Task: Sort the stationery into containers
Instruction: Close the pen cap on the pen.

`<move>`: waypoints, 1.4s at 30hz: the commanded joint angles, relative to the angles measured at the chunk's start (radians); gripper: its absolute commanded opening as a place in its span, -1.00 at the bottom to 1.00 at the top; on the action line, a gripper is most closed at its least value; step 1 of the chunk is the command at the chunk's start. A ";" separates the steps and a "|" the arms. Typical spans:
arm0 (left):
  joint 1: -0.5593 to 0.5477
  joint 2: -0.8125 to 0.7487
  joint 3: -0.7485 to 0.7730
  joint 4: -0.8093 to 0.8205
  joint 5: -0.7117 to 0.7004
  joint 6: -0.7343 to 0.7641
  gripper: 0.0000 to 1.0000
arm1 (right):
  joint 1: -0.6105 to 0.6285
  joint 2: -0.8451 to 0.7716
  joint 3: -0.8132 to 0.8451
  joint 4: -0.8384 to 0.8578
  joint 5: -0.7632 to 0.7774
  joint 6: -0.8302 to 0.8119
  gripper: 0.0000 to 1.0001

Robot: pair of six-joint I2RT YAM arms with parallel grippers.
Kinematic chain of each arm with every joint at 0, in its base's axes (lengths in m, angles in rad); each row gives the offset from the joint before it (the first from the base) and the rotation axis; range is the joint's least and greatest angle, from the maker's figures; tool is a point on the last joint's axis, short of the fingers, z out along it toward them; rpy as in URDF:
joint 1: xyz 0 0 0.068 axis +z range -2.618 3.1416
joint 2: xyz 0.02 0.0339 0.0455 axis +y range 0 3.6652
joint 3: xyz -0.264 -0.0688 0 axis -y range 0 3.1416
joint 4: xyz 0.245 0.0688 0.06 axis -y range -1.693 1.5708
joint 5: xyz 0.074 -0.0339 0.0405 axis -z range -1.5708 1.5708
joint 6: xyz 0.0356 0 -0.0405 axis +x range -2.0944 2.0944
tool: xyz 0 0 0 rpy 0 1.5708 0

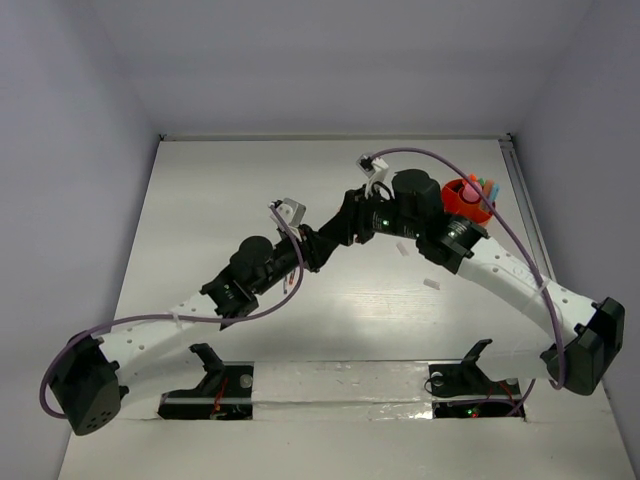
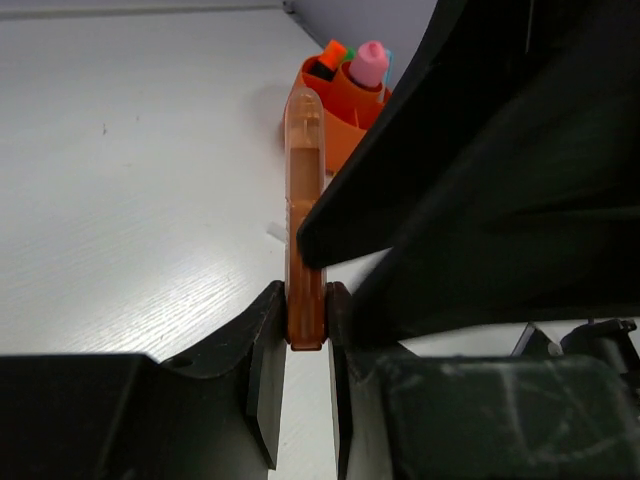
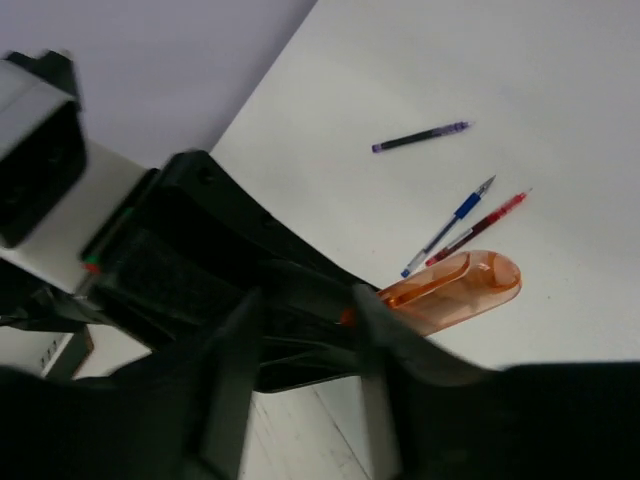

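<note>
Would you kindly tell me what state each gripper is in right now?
Left gripper: closed on the orange pen.
Right gripper: open, holding nothing.

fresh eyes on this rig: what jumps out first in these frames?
The left end effector is clamped on a translucent orange pen that sticks out well past its fingertips. Beyond it, at the far right of the table, sits the orange holder with a pink-capped marker poking out. In the right wrist view, a blue pen, a red pen and a dark purple pen lie loose on the tabletop.
</note>
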 commanded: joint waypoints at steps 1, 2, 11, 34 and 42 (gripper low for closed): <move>0.003 -0.017 0.044 0.139 -0.018 -0.021 -1.00 | -0.004 -0.050 0.003 -0.025 0.083 -0.030 0.08; 0.003 -0.016 0.036 0.141 -0.016 -0.021 -1.00 | -0.004 -0.054 0.029 -0.029 0.089 -0.039 0.33; 0.003 -0.036 -0.025 0.144 -0.012 -0.030 -1.00 | -0.004 -0.088 0.115 -0.054 0.239 -0.041 0.53; 0.003 -0.014 -0.031 0.190 0.005 -0.038 -1.00 | -0.013 -0.001 0.048 0.052 0.201 0.053 -0.37; 0.003 -0.014 0.013 0.184 -0.012 -0.050 -1.00 | -0.013 -0.016 -0.052 0.112 0.160 0.085 -0.68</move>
